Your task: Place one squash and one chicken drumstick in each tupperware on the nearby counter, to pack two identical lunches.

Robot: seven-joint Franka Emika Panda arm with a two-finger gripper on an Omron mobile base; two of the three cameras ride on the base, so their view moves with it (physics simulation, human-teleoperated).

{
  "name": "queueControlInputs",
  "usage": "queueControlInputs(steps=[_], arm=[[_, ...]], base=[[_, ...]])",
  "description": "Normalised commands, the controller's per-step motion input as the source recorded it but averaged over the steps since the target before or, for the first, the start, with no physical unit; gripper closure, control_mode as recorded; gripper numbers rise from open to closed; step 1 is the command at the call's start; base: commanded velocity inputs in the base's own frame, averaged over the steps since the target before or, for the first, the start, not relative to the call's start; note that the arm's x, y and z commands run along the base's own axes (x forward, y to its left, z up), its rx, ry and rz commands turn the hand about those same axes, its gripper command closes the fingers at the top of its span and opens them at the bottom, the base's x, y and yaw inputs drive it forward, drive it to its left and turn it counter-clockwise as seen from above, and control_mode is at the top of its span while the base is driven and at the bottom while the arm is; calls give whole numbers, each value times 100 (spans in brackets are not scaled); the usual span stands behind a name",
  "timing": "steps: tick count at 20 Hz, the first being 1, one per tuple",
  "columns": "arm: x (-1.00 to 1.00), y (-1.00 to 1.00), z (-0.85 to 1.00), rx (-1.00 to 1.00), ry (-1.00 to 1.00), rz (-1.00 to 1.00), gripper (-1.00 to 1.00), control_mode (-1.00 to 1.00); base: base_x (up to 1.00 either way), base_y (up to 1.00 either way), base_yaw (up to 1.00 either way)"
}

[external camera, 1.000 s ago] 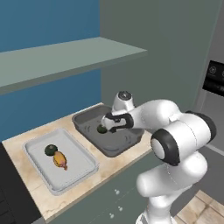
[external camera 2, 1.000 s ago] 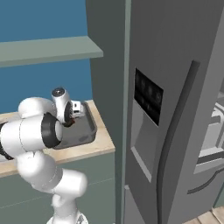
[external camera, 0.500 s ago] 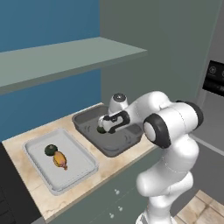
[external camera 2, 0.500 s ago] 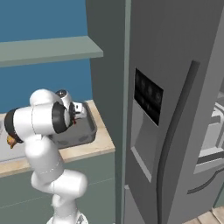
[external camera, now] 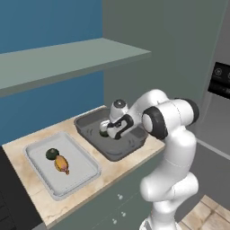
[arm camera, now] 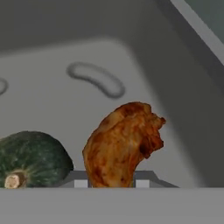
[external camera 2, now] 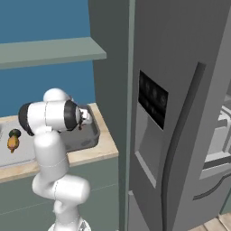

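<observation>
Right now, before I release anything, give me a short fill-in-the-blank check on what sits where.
1. The gripper is shut on the ____.
2. The pale tupperware holds one squash and one ____.
3. In the hand view, a ____ lies beside the held drumstick.
4. The gripper hovers over the ____ grey tupperware.

Missing words: drumstick; drumstick; squash; dark

Base cams flank arm, sharing dark tupperware [external camera: 112, 146]; hand cam close inside it.
</observation>
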Motion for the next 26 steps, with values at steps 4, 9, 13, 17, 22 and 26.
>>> queueControlInputs(steps=[4, 9, 13, 17, 22, 26], arm=[[39, 0, -26, 0, 0, -6, -100, -100], [19, 0, -7, 0, 2, -6, -100, -100], [-3, 4, 35, 0, 9, -10, -100, -100], [-29, 2, 74, 0, 11, -10, -100, -100], [-88, 9, 38, 0, 1, -7, -100, -100], [-100, 7, 0, 0, 0, -5, -100, -100]], base=[[0, 0, 0], [0, 0, 0], [0, 0, 0], [0, 0, 0], [0, 0, 0], [0, 0, 0]])
